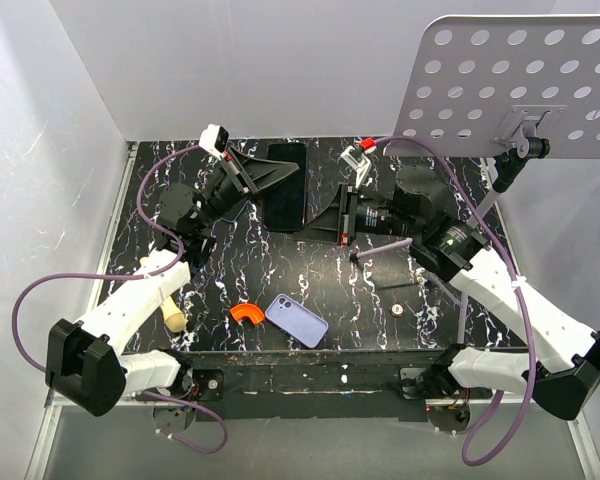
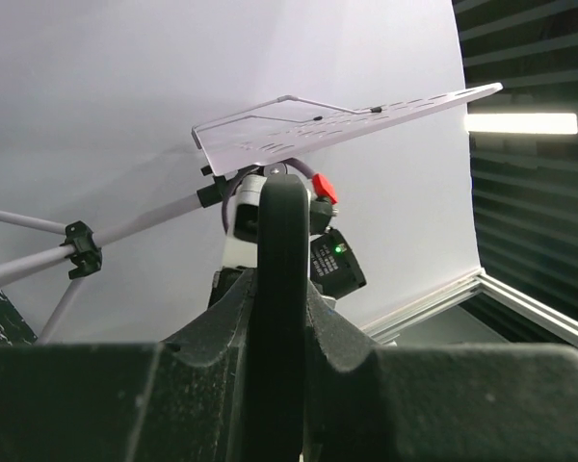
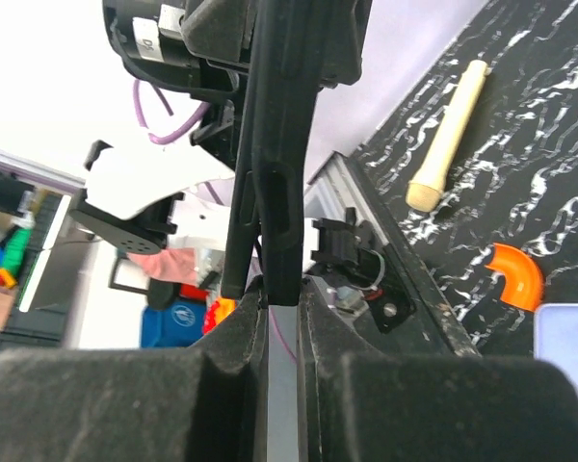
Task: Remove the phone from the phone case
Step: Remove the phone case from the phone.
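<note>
A black phone in its black phone case (image 1: 286,200) is held above the back of the table between both arms. My left gripper (image 1: 268,178) is shut on its left edge; in the left wrist view the dark rounded edge (image 2: 281,231) runs up between the jaws (image 2: 281,289). My right gripper (image 1: 322,222) is shut on the lower right edge. In the right wrist view the cased body (image 3: 291,144) ends in the tips of the jaws (image 3: 281,294), and a thin black strip (image 3: 239,212) stands slightly apart from it on the left. I cannot tell phone from case there.
A lilac phone-shaped slab (image 1: 297,320), an orange curved piece (image 1: 246,313) and a wooden dowel (image 1: 172,316) lie near the front edge. A small round disc (image 1: 397,309) sits front right. A perforated white plate on a stand (image 1: 520,85) overhangs the back right corner.
</note>
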`<action>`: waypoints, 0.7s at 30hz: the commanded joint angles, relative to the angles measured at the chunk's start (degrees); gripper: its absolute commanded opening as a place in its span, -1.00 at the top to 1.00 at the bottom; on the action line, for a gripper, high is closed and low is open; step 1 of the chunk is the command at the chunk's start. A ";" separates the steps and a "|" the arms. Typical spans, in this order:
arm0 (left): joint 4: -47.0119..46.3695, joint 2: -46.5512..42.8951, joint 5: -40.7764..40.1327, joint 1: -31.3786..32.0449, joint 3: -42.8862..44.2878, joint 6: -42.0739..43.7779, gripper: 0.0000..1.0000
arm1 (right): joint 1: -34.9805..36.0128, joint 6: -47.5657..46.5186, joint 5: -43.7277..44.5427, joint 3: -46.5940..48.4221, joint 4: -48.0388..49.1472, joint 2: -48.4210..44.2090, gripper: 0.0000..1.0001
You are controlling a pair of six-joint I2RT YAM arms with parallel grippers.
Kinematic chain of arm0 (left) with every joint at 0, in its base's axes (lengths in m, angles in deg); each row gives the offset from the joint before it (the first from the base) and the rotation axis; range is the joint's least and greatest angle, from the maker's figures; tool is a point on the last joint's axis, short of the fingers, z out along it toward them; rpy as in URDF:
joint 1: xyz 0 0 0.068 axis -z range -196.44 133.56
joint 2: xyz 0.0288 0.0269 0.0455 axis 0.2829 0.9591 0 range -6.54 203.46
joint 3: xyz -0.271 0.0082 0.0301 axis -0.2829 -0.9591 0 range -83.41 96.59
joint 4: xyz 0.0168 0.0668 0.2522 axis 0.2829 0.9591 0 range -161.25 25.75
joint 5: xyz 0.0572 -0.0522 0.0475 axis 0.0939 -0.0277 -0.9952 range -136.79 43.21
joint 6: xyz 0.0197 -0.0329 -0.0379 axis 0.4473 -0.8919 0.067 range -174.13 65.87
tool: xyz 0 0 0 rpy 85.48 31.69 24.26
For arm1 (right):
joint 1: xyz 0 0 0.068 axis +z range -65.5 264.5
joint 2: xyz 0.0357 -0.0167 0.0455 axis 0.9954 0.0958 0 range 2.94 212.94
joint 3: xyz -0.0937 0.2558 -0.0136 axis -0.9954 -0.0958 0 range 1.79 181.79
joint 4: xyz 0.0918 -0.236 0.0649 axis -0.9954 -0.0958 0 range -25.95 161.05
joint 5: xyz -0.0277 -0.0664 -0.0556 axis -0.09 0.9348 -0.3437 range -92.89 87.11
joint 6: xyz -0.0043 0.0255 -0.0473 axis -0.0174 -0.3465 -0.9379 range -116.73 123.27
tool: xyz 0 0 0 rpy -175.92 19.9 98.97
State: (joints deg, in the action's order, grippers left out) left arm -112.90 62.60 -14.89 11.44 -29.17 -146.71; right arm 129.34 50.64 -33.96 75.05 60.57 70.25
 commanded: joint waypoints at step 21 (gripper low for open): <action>-0.20 -5.25 -4.74 14.84 -0.19 3.82 1.00 | 1.38 -8.83 23.15 -10.75 14.97 -0.60 0.74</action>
State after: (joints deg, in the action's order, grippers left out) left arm -112.07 60.85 -27.68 21.34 -30.46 -138.97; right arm 128.99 61.11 -25.88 64.08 81.57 66.67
